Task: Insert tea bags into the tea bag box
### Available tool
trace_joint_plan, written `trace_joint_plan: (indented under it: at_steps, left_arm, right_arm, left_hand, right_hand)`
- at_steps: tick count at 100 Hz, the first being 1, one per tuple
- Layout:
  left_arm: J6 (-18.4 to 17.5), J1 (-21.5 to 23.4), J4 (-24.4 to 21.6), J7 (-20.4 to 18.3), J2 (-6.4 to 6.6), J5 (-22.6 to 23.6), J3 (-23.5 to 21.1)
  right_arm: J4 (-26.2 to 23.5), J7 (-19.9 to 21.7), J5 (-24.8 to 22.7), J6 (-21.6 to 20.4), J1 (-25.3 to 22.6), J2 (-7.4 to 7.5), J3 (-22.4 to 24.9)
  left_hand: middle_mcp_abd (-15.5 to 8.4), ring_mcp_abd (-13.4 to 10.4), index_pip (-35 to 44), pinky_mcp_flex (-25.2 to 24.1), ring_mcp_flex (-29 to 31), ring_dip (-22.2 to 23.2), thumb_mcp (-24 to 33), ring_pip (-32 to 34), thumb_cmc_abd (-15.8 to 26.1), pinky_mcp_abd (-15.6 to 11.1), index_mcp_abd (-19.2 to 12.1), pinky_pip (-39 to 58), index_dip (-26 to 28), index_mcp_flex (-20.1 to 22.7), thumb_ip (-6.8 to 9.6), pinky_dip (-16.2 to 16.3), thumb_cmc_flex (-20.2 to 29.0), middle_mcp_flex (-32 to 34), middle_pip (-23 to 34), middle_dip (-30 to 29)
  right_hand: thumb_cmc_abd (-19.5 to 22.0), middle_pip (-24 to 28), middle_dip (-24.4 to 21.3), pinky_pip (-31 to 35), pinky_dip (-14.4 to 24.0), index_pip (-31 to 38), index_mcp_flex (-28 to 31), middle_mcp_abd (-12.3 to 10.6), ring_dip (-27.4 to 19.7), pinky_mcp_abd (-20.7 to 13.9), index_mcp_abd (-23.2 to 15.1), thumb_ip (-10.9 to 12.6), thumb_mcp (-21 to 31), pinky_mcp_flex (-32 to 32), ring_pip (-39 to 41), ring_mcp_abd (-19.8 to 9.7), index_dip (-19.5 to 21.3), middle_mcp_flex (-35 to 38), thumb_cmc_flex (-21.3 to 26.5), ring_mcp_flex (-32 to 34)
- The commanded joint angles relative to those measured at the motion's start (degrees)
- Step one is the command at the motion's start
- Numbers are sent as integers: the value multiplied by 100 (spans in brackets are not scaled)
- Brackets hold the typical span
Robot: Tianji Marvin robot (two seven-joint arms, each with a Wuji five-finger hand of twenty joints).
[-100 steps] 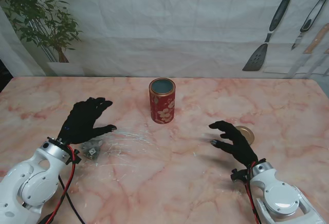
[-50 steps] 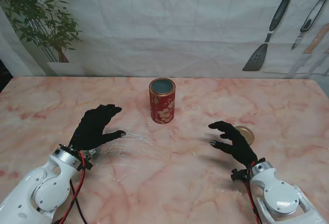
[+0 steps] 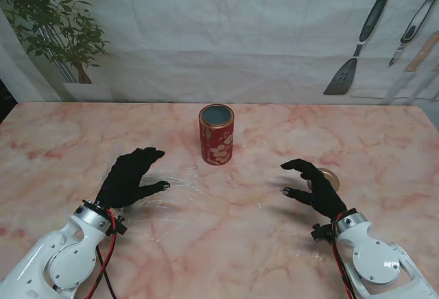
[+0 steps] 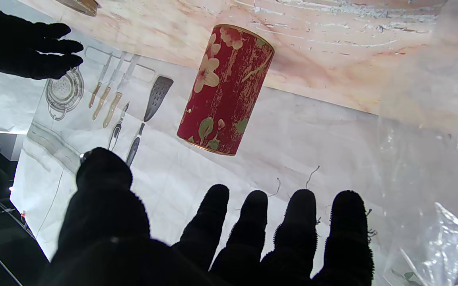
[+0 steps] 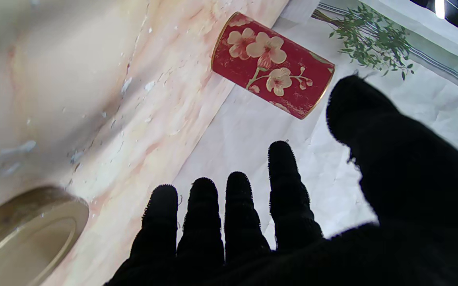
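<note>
My left hand [image 3: 132, 177] hovers palm-down with its fingers [image 4: 300, 222] spread, holding nothing, its arm rising from my near left corner. My right hand [image 3: 312, 188] is the same: fingers [image 5: 239, 210] apart and slightly curled, empty.

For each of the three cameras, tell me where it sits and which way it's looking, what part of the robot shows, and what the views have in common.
Stand view: above the shoulders, looking down at the marble table; left hand and right hand both open, arms rising from the near corners.
Left wrist view: along the left hand's fingers toward the red tea tin, clear plastic bag beside; picture upside down.
Right wrist view: along the right hand's fingers toward the tin, gold lid close by; also upside down.
Shared: all three show the tin, standing open.
</note>
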Motion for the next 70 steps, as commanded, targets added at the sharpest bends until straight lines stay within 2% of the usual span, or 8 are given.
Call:
trace_joint_plan:
  at_steps: [1,24,42,48,70]
  left_arm:
    - [-9,27,-5,-62,-18,8,14]
    - [-15,37,-27,-42,-7,95,28]
    - [-39,13,-16,-47,-1,122,58]
    - [-43,3,-11,-43,-1,124,69]
    - [-54,-16,-13,-97,8,117,88]
  right_arm:
    - [-134,31,-106,71,-23,31,66]
    - [-335,49,-813,368,-13,89,278]
    - [-350,156,-1223,601,141,141,369]
    - [-306,259,-1348,629,232,173,392]
    - [-57,331,-1813,723,576,229,349]
  left_hand:
    - [-73,-141,16,-54,-50,-97,55,-245,130,-107,-1,-92,-27,-11,148,-112,-31,-77,-45,-80]
    - [-78,-153,20,-49,-41,-97,54,-245,133,-109,-2,-80,-23,1,147,-116,-18,-71,-41,-81]
    - [-94,-163,23,-52,-23,-94,52,-239,131,-112,-15,-78,-19,9,146,-121,-16,-63,-37,-80]
    - [-88,-159,24,-64,-19,-93,52,-239,133,-112,-14,-85,-18,12,146,-126,-17,-59,-36,-80]
    - [-94,-170,30,-70,-3,-92,54,-243,122,-120,-20,-89,-14,24,147,-131,-8,-57,-40,-82]
  right_hand:
    - [-209,-102,-102,-170,-68,-38,-244,-151,-104,-377,-194,111,121,-54,-142,-277,9,-239,-69,-188]
    - [-279,-257,-152,-290,-99,-60,-485,-152,-141,-481,-337,93,56,19,-195,-287,3,-254,-88,-206]
    - [-307,-425,-194,-346,-104,-109,-756,-162,-175,-438,-489,92,1,53,-237,-299,-19,-274,-83,-226]
    - [-275,-876,-412,-429,-102,-436,-968,-206,-264,-470,-676,102,-39,31,-348,-358,-277,-260,-91,-280]
    - [-263,-1479,-821,-793,-251,-684,-1267,-263,-525,-595,-936,101,-206,-143,-814,-515,-527,-305,-136,-350]
